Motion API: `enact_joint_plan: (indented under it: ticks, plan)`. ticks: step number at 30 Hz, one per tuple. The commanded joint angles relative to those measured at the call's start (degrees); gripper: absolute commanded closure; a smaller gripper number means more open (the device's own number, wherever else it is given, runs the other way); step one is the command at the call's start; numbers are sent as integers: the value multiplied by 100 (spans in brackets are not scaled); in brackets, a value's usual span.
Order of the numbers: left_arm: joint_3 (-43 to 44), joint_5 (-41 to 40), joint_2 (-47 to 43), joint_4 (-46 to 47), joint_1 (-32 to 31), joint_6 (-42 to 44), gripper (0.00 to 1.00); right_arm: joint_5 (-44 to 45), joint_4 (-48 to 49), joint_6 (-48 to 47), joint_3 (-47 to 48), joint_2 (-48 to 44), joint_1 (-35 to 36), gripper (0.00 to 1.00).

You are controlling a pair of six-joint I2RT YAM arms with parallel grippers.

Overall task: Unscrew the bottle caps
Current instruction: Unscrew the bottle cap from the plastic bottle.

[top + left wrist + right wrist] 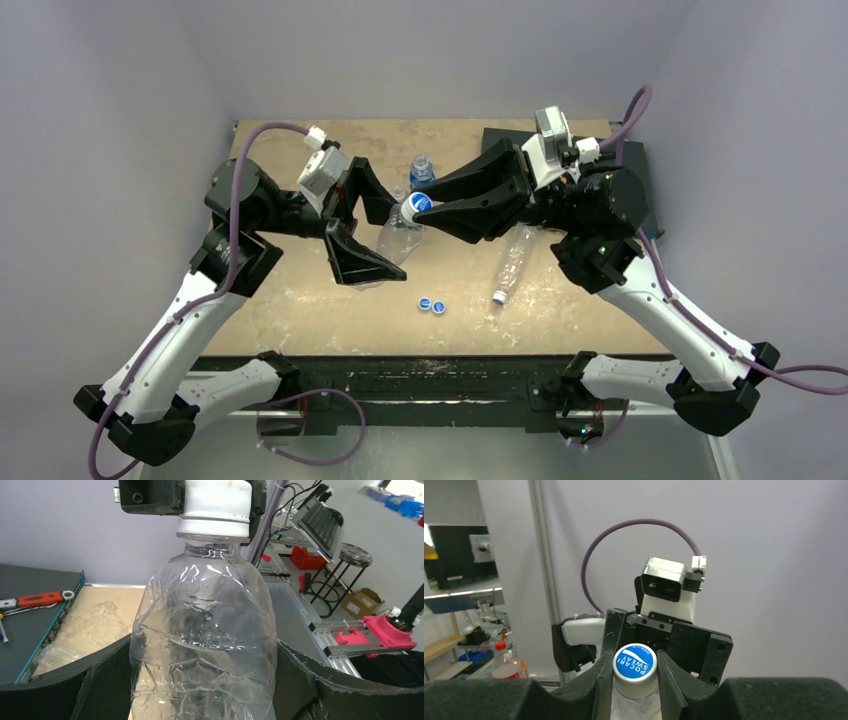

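At the table's centre, the left gripper clasps a crinkled bottle while the right gripper pinches its cap. Two loose caps lie nearer, suggesting two bottles done. The far bottle stands uncapped.

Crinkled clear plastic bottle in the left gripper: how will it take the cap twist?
Likely soft: the crinkled clear plastic bottle has dented walls, so the left gripper could squash it. No liquid shows, so probably light. Its glossy wall may slip and spin with the blue-topped white cap.
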Motion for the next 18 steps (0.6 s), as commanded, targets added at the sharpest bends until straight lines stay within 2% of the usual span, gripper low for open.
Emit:
enact_joint_plan:
  ticks: [1,5,8,9,12,14,15,18]
  plan:
    - [146,651,-137,1256,-45,-765,98,-1200,495,361,-85,188,-33,100]
    - [173,707,-131,1363,-41,-873,98,-1379,1041,774,-67,414,-30,100]
    - [185,734,-139,1121,-45,-657,98,-922,578,434,103,408,-35,100]
    - [213,709,-142,911,-45,-473,98,-564,223,229,190,364,-33,90]
    - [367,392,-123,-120,-40,435,98,920,-496,-42,304,147,-31,31]
    - [465,-109,-105,-789,-43,1173,98,1736,-777,-157,359,27,-26,5]
    - [490,-399,-104,-1026,-42,1452,98,2020,-884,-123,385,-23,-20,2]
    - [486,-1379,-96,-1503,-44,2100,99,2732,-1182,-96,460,-81,92,1]
